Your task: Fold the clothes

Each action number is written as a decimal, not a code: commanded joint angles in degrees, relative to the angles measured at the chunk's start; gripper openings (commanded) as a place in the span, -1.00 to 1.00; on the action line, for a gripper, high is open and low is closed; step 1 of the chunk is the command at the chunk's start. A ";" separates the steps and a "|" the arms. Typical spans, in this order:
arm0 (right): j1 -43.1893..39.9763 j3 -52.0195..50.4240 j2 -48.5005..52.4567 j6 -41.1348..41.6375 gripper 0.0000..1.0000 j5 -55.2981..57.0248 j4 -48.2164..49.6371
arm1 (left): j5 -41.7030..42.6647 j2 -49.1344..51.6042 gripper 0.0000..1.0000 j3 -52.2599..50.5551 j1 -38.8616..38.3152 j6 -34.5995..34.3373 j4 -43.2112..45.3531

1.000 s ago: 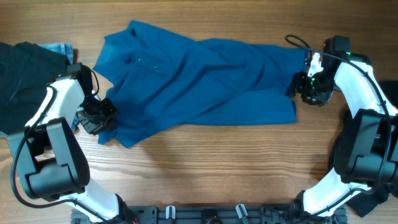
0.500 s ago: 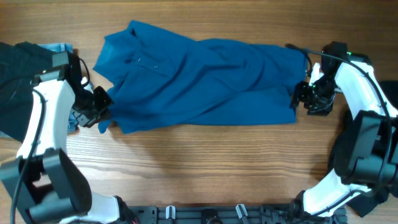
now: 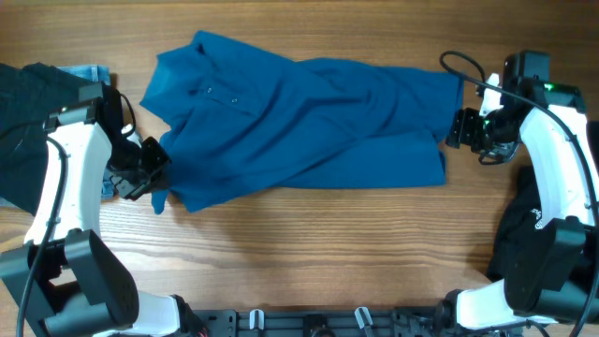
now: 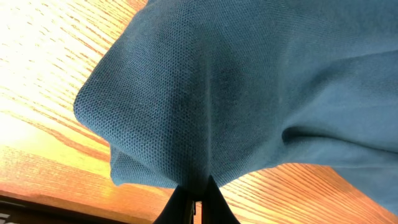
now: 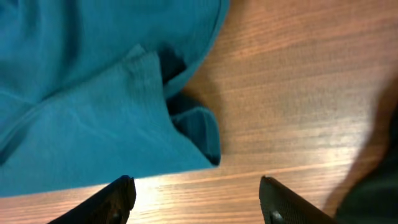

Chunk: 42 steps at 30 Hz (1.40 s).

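Observation:
A large teal-blue collared shirt (image 3: 299,122) lies spread across the middle of the wooden table, collar and buttoned placket at the upper left. My left gripper (image 3: 153,175) is shut on the shirt's lower left corner; the left wrist view shows the cloth (image 4: 205,93) pinched between the closed fingertips (image 4: 182,205). My right gripper (image 3: 461,129) is open and empty just right of the shirt's right edge; the right wrist view shows the shirt's hem corner (image 5: 199,134) on the table between the spread fingers (image 5: 118,199).
A black garment (image 3: 28,122) and a light-blue denim piece (image 3: 89,72) lie at the far left edge. More dark cloth (image 3: 524,234) sits at the right edge. Bare wood (image 3: 309,253) runs along the front of the table.
My right gripper moved right, off the shirt's right edge, and is open. My left gripper moved up, still holding the shirt's corner.

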 commanded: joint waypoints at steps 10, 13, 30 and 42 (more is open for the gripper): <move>1.60 -4.92 7.93 0.44 0.35 -12.55 15.58 | 0.72 -0.52 -0.92 0.87 0.24 0.66 0.46; 3.13 -4.92 10.21 0.42 0.35 -12.94 18.29 | 0.72 -0.52 -0.92 0.87 0.24 0.66 0.48; 6.19 -4.92 17.05 5.25 0.23 -2.45 22.75 | 0.72 -0.52 -0.92 0.87 0.24 0.63 0.46; 6.40 -4.90 17.03 6.29 -0.91 -8.74 21.42 | 0.74 -0.52 -0.92 0.87 0.24 0.61 0.46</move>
